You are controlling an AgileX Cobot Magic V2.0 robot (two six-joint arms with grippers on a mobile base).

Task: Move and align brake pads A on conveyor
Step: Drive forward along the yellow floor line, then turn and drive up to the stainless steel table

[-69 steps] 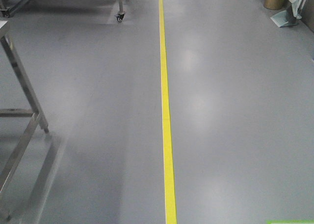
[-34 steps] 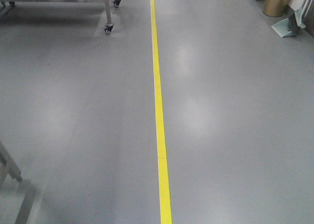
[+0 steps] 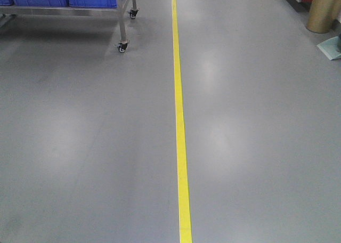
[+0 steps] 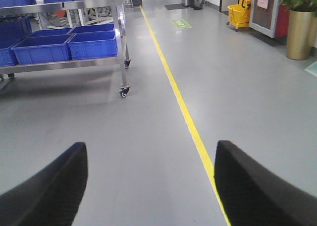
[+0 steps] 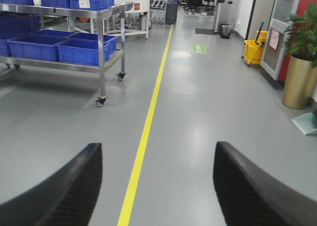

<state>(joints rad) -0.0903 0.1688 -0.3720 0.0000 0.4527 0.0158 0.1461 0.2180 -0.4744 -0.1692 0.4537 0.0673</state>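
The brake pads and the conveyor are out of view in every frame. My left gripper (image 4: 151, 149) is open and empty, its two black fingers (image 4: 54, 186) wide apart over bare grey floor. My right gripper (image 5: 157, 149) is open and empty too, its black fingers (image 5: 247, 186) spread on either side of the yellow floor line (image 5: 143, 137). Neither gripper shows in the front view.
A wheeled steel roller rack with blue bins (image 3: 69, 0) stands at the far left; it also shows in the left wrist view (image 4: 69, 42) and the right wrist view (image 5: 64, 37). A gold planter (image 3: 325, 11) stands far right. A yellow line (image 3: 180, 120) runs down the grey floor. A yellow mop bucket (image 5: 253, 50) stands beyond.
The front view has moved forward along the yellow line. The steel table leg at the left has dropped out of view, and the rack with blue bins has come nearer.
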